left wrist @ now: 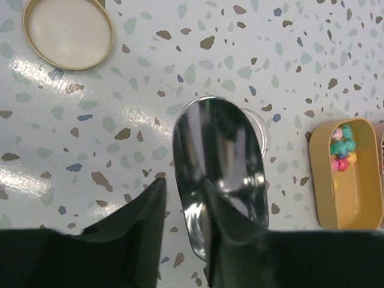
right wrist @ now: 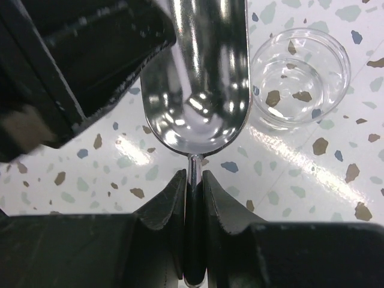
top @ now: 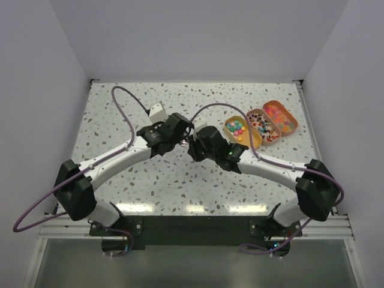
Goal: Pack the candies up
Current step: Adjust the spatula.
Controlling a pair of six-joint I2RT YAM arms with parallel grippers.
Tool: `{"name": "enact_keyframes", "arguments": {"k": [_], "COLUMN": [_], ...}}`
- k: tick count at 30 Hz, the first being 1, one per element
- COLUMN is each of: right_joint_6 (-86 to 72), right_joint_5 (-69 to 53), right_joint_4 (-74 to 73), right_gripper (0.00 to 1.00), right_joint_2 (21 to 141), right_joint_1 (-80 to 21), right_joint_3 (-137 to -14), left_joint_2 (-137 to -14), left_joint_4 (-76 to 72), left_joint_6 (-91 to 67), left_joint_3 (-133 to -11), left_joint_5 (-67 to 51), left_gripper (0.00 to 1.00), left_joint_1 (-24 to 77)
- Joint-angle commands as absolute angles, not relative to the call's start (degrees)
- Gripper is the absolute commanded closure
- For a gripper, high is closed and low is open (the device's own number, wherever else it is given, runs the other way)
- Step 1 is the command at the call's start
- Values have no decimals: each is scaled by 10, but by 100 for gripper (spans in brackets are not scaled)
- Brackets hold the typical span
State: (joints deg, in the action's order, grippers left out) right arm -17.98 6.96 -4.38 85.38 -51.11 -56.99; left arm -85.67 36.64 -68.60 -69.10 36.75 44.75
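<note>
Arms meet mid-table in your top view, elbows bent outward, left gripper and right gripper nose to nose. The candies lie in three oval trays to the right, on a speckled terrazzo table between plain pale walls.

Your left wrist view shows a gold-rimmed lid and the left fingers spread about an empty metal scoop.

Only your right wrist view shows the right fingers pinching the scoop's handle, with a clear jar just beside the bowl.
</note>
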Motion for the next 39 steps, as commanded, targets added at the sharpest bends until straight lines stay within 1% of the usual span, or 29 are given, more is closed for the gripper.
{"name": "enact_keyframes", "arguments": {"k": [1,3,4,5,6,8,9,11,14,15,17,18,21,27,32,37,39], "right_joint_6": [-136,-109,-89,-81,-74,-46,-40,-20,-13,-11,-9,-8,-7,-4,-11,-19,-24], "right_joint_5": [93,91,91,88,82,60,53,23,-12,-24,-54,-61,-69,-94,-111,-123,-127], "right_joint_4": [-35,-46,-58,-64,-70,-86,-90,-105,-117,-117,-112,-110,-107,-105,-84,-67,-53], "right_gripper": [100,100,100,100,100,100,100,100,100,100,100,100,100,100,100,100,100], "right_joint_2": [812,800,788,783,777,761,757,744,736,730,722,713,699,686,679,685,685], "right_joint_1": [-512,-513,-513,-512,-513,-513,-513,-513,-513,-513,-513,-513,-512,-507,-498,-486,-483], "right_joint_3": [-553,-549,-547,-545,-542,-538,-536,-533,-527,-525,-514,-510,-502,-490,-479,-474,-469], "left_joint_2": [-803,-771,-749,-738,-727,-700,-693,-686,-703,-710,-728,-735,-746,-737,-743,-743,-741], "left_joint_4": [361,341,332,320,292,253,237,216,210,209,209,210,218,231,228,209,204], "left_joint_6": [-629,-586,-538,-510,-461,-421,-378,-344,-288,-267,-251,-237,-219,-190,-187,-190,-193], "left_joint_3": [-693,-686,-679,-674,-659,-642,-625,-617,-621,-624,-626,-628,-624,-606,-587,-575,-570], "left_joint_5": [379,361,324,292,216,138,74,39,-55,-108,-155,-200,-267,-306,-330,-376,-385], "left_gripper": [56,43,36,33,31,29,28,27,28,28,29,31,36,36,36,40,45], "left_joint_1": [447,442,426,410,394,339,325,307,291,285,272,257,227,191,185,185,185]}}
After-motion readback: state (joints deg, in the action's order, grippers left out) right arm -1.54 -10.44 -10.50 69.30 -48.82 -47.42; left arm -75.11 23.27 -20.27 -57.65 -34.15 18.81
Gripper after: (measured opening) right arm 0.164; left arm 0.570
